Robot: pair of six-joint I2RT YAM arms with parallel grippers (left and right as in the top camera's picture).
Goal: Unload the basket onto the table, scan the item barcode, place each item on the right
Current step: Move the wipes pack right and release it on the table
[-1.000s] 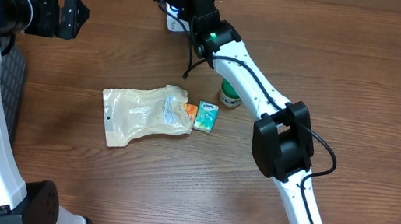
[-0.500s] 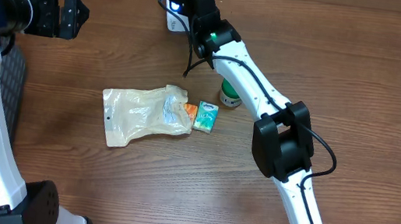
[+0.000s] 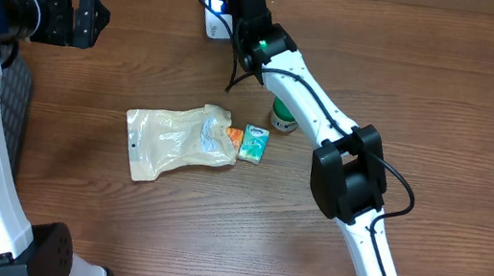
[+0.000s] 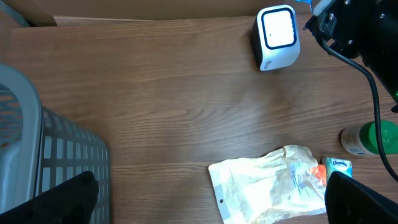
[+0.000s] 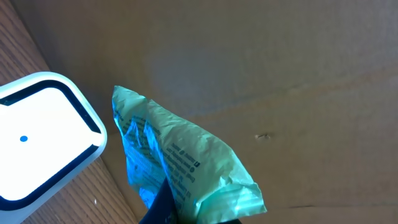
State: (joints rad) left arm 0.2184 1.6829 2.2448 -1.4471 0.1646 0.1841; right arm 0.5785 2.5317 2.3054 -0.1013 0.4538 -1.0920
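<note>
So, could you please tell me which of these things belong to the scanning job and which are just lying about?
In use: green packet, white scanner.
Lying about: plastic bag, tissue pack, green-capped bottle, grey basket.

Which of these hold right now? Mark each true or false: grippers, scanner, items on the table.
1. The right gripper is shut on the green packet. True.
2. The left gripper is shut on the plastic bag. False: it is open and empty, and the bag lies on the table.
3. The green packet is held up close to the white scanner. True.
4. The green-capped bottle sits in the grey basket. False: it stands on the table next to the right arm.
5. The tissue pack lies on top of the scanner. False: it lies on the table beside the plastic bag.
</note>
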